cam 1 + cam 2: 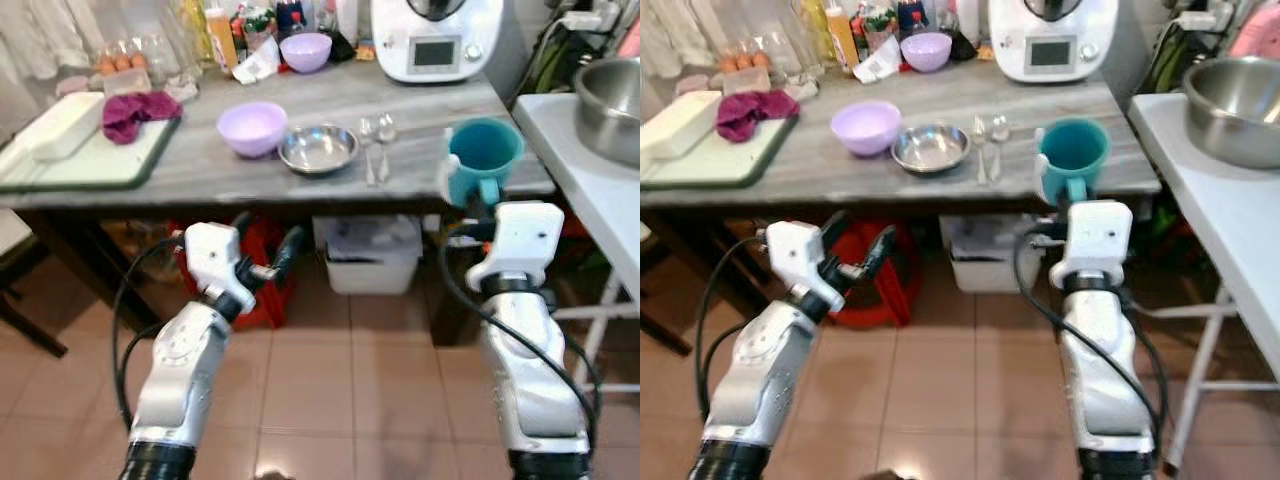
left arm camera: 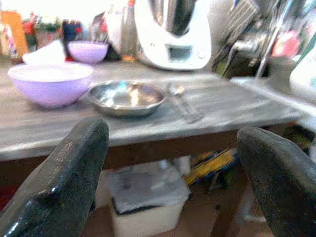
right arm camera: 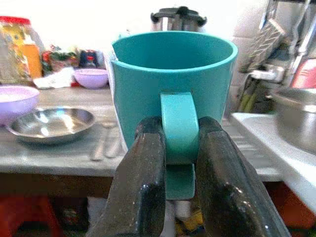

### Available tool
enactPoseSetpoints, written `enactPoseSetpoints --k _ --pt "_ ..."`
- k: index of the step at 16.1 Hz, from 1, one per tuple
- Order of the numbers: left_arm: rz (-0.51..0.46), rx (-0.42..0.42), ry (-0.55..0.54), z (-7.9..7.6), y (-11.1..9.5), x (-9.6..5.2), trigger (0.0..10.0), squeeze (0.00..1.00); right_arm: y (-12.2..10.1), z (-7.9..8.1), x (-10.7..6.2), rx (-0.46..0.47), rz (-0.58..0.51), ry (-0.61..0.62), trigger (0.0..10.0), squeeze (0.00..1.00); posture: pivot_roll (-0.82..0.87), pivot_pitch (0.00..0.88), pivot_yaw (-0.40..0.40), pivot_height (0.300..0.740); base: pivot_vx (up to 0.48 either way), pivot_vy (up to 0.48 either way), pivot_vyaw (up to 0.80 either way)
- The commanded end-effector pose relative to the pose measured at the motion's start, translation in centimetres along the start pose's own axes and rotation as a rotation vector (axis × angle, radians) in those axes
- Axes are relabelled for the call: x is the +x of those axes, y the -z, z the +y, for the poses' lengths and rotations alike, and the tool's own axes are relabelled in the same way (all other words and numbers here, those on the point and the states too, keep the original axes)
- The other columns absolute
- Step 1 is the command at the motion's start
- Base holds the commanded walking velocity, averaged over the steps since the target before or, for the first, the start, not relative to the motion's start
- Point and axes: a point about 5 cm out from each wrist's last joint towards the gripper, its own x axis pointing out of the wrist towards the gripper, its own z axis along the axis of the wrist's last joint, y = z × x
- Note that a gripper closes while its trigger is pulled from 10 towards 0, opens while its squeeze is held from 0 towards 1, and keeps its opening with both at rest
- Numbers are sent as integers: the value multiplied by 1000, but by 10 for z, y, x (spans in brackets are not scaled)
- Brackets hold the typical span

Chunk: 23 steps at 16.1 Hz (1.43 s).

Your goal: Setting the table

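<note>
Grey wooden table (image 1: 420,110) fills the upper frame, tiled floor below. Our right gripper (image 3: 180,148) is clamped on the handle of a teal mug (image 1: 484,152), held at the table's front edge, centre-right of frame. Our left gripper (image 1: 268,262) is spread and empty in front of the table, higher than its top, lower left. A lilac bowl (image 1: 252,128), steel dish (image 1: 318,148), fork and spoon (image 1: 374,150) sit mid-table. We judge the mug rigid, fairly light, breakable; its smooth handle could pivot between the fingers, so we keep it level.
</note>
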Motion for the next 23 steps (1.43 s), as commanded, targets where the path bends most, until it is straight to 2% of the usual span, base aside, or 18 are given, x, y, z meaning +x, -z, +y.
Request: enactPoseSetpoints --k 1,8,12,14,19,23 --pt "-9 -5 4 -1 -2 1 10000 0 -1 -4 0 -13 -7 12 10000 0 -162 129 82 740 472 0 0" --pt "-12 -8 7 -4 -3 1 10000 0 -8 -4 3 -32 -38 3 10000 0 -162 130 83 740 472 0 0" --pt "-49 14 -1 -6 -14 5 10000 0 -23 0 5 -52 -98 -33 10000 0 -160 133 84 740 452 0 0" --pt "-49 12 1 -7 -15 4 10000 0 -23 0 5 -49 -99 -30 10000 0 -160 135 85 740 435 0 697" --pt "-50 12 0 -8 -16 4 10000 0 -24 1 4 -52 -99 -37 10000 0 -162 134 80 740 418 0 0" --pt "-58 14 -23 -7 -19 -1 10000 0 -25 2 4 -47 -104 -52 10000 0 -159 133 80 740 280 0 659"
